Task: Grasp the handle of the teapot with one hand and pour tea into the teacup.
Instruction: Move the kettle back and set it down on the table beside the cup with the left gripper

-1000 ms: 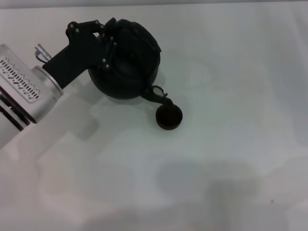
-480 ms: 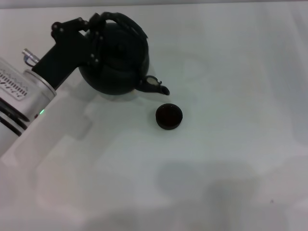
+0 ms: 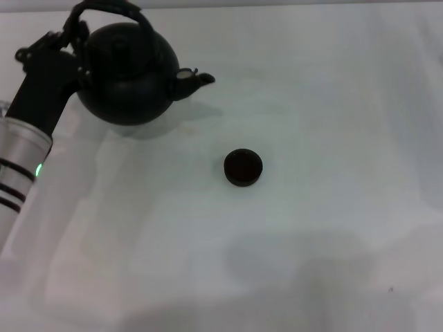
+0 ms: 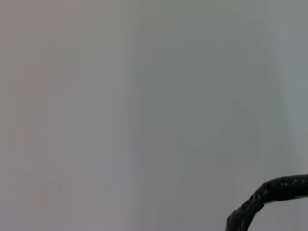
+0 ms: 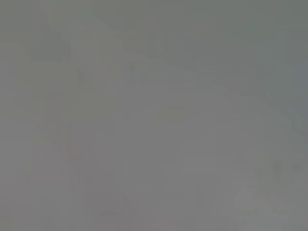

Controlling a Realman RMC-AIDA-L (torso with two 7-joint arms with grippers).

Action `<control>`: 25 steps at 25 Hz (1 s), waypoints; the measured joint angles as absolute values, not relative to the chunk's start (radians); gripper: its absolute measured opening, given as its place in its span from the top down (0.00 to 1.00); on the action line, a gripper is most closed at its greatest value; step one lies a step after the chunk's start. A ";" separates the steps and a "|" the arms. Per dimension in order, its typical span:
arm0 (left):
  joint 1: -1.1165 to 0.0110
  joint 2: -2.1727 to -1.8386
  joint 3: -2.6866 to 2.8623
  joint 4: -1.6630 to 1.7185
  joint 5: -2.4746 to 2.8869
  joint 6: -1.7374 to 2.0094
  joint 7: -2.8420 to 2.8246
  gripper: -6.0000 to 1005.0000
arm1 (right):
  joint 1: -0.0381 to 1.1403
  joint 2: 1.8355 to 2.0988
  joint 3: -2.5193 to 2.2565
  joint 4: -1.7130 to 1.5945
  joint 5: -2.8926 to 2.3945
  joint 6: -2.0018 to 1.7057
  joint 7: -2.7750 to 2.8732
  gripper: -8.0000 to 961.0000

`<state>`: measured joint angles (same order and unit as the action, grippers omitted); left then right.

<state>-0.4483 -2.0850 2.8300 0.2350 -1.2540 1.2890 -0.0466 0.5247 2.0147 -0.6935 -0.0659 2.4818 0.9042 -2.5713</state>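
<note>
The round matte black teapot (image 3: 128,76) is upright at the far left of the white table (image 3: 311,242), its spout (image 3: 195,79) pointing right. My left gripper (image 3: 77,31) is shut on the left end of the arched black handle (image 3: 111,8). A piece of the handle also shows in the left wrist view (image 4: 269,197). The tiny dark teacup (image 3: 243,167) stands alone near the middle of the table, well to the right of and nearer than the spout. The right gripper is out of view.
My silver left forearm (image 3: 21,173) lies along the left edge of the table. The right wrist view shows only a plain grey surface.
The left gripper has carried the teapot to the far left, away from the teacup, and turned it from tilted over the cup back to upright.
</note>
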 joint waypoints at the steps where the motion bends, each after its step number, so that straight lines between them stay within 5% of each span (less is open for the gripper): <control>1: -0.438 -2.085 2.830 0.249 -1.271 1.284 -0.050 0.89 | 0.525 2.015 -0.699 -0.066 2.482 0.904 -2.571 0.11; 25: -0.425 -2.097 2.838 0.359 -1.489 1.090 -0.092 0.85 | 0.521 2.017 -0.816 -0.094 2.480 0.912 -2.568 0.11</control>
